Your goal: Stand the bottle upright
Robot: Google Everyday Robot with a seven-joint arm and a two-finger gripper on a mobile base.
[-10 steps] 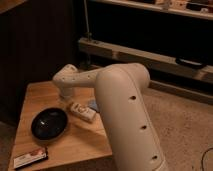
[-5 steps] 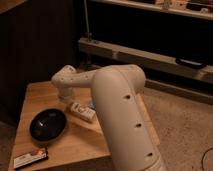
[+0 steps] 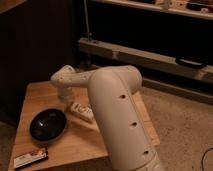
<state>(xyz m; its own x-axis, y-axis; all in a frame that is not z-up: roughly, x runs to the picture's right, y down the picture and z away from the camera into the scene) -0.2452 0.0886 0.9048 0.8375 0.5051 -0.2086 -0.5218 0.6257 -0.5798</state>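
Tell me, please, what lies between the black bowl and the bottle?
Only a narrow strip of bare table, as the camera view shows; the gripper is right at the bottle, on its far side.

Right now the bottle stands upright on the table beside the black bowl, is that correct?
Not quite: the camera view shows the bottle lying on its side, on the table beside the black bowl. The gripper is close by its far end.

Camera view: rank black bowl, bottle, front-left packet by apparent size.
1. black bowl
2-3. packet and bottle look alike; the packet lies nearer, so unranked.
The gripper is at the bottle's far end.
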